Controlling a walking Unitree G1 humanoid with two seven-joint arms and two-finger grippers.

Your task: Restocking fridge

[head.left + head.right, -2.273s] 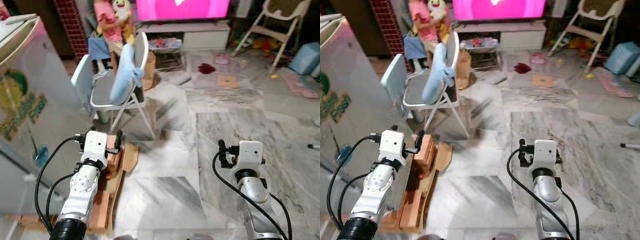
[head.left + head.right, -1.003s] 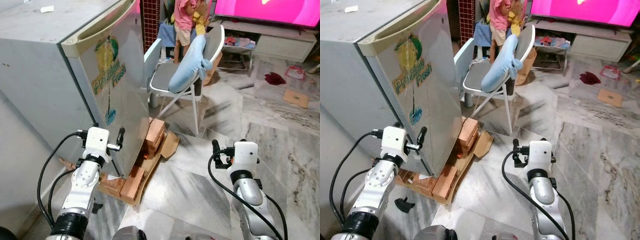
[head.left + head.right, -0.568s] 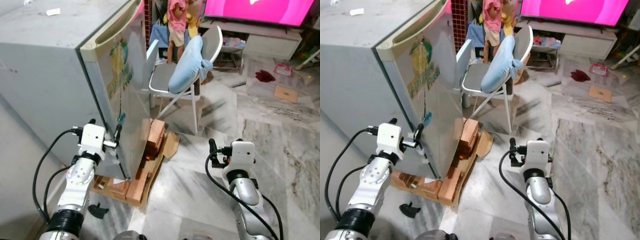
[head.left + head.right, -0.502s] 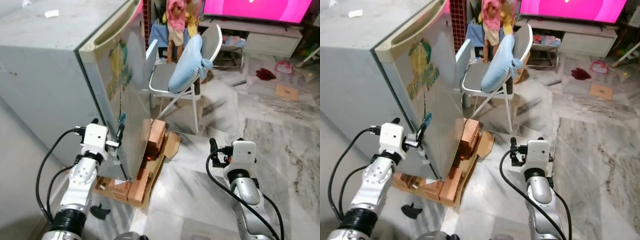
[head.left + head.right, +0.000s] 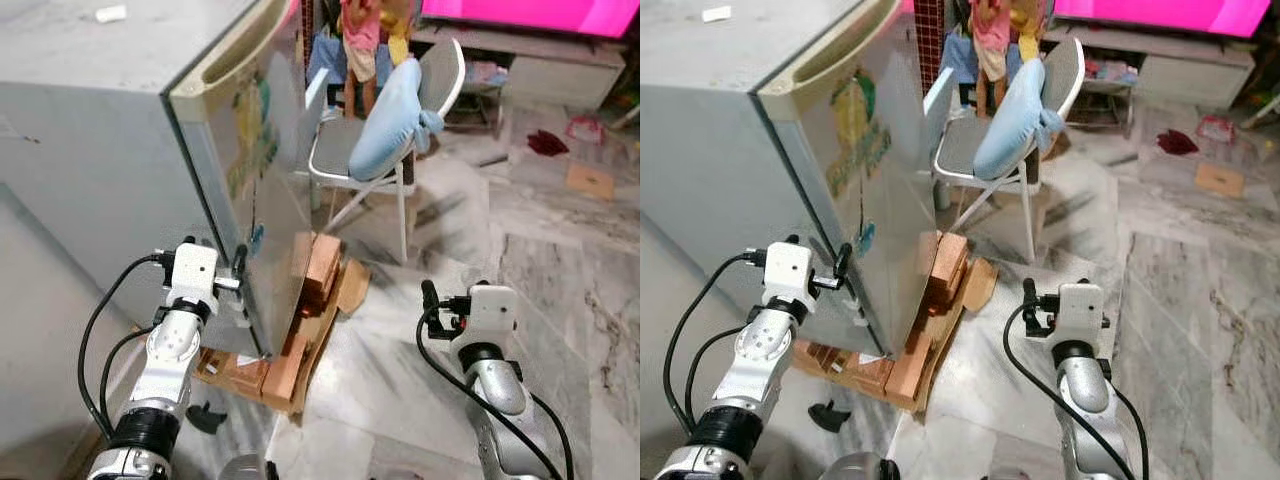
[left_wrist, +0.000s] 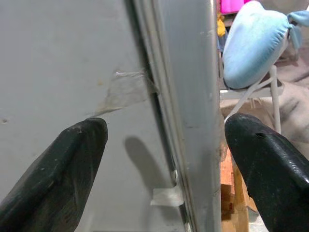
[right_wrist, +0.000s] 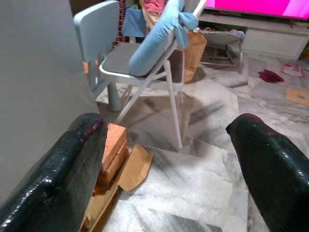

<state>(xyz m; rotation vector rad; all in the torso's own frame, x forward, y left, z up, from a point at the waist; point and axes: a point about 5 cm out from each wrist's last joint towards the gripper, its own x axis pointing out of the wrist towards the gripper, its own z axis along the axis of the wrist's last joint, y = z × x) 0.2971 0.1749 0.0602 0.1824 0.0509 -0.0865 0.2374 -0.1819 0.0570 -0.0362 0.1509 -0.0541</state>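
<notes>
We judge the restocking barely begun: our left claw (image 6: 164, 159), fingers spread and empty, straddles the closed door edge of the grey fridge (image 5: 120, 140) standing on bricks (image 5: 318, 275), while our right claw (image 7: 169, 159) hangs released, holding nothing.

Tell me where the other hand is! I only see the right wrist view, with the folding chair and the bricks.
Observer: The left hand is open, its black fingers either side of the door edge of the tall grey metal fridge.
Operator: Is the door open?
Observer: It looks shut; a strip of clear tape crosses the seam.
Operator: Anything on top?
Observer: A small white scrap lies on the fridge's top.
</notes>
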